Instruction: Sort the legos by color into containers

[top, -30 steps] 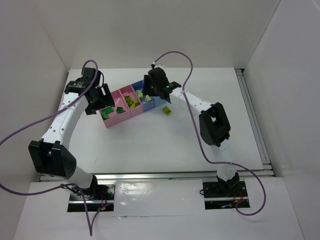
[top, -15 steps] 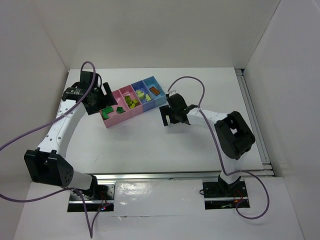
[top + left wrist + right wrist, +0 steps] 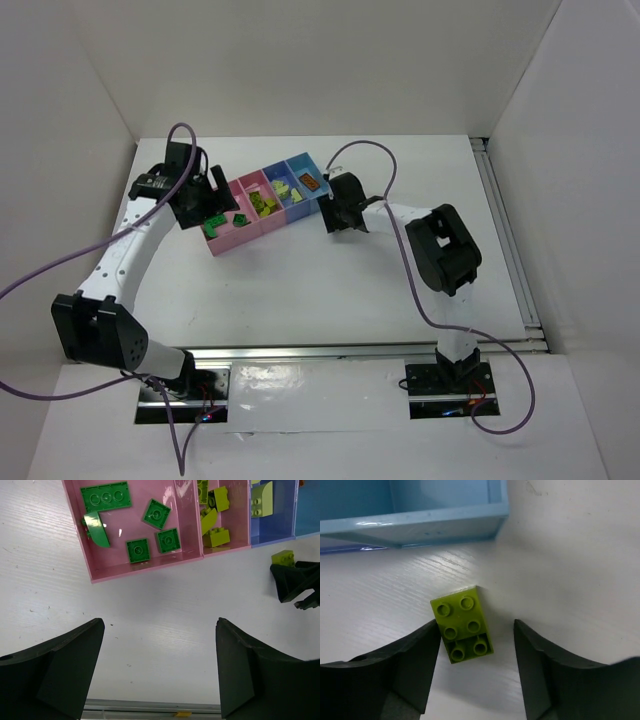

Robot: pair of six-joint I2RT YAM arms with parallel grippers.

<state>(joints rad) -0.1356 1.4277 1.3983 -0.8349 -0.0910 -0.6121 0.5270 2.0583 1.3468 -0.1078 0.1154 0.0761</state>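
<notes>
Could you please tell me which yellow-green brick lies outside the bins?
The yellow-green brick on the table beside the light blue bin, straddled by the right gripper; the other bricks lie inside bins.

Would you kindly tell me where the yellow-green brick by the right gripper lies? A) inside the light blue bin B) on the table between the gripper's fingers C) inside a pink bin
B: the brick lies on the table, outside the light blue bin, between the open fingers of the right gripper.

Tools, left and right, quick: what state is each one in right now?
Left tool: open, holding nothing.
Right tool: open, straddling the yellow-green lego, not gripping it.
</notes>
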